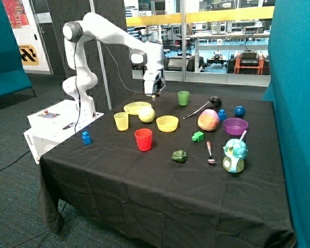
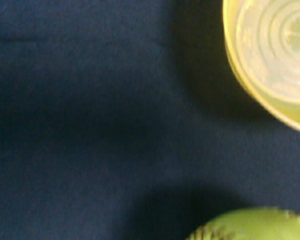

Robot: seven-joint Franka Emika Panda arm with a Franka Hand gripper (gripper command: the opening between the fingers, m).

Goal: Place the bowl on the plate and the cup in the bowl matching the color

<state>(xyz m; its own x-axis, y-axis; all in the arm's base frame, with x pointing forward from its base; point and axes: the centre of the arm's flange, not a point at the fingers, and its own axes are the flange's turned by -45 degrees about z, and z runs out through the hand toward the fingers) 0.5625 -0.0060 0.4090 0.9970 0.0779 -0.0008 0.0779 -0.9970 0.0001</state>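
Note:
The pale yellow plate (image 1: 137,108) lies flat near the back of the black-clothed table. A yellow-green ball (image 1: 146,114) rests at its edge. The yellow bowl (image 1: 167,123) sits on the cloth just to the right of the ball, apart from the plate. The translucent yellow cup (image 1: 121,121) stands upright in front of the plate, on the cloth. My gripper (image 1: 154,95) hangs in the air above the cloth behind the ball, between plate and bowl, holding nothing that I can see. The wrist view shows bare cloth, the ball's top (image 2: 250,225) and a pale yellow ringed dish (image 2: 275,55); I cannot tell whether that dish is plate or bowl.
A red cup (image 1: 143,139) stands in front of the bowl and a green cup (image 1: 183,97) behind it. A purple bowl (image 1: 235,125), a peach-coloured ball (image 1: 208,120), a black ladle (image 1: 206,104), blue and green blocks, a green pepper (image 1: 179,156) and a toddler cup (image 1: 234,155) fill the table's right half.

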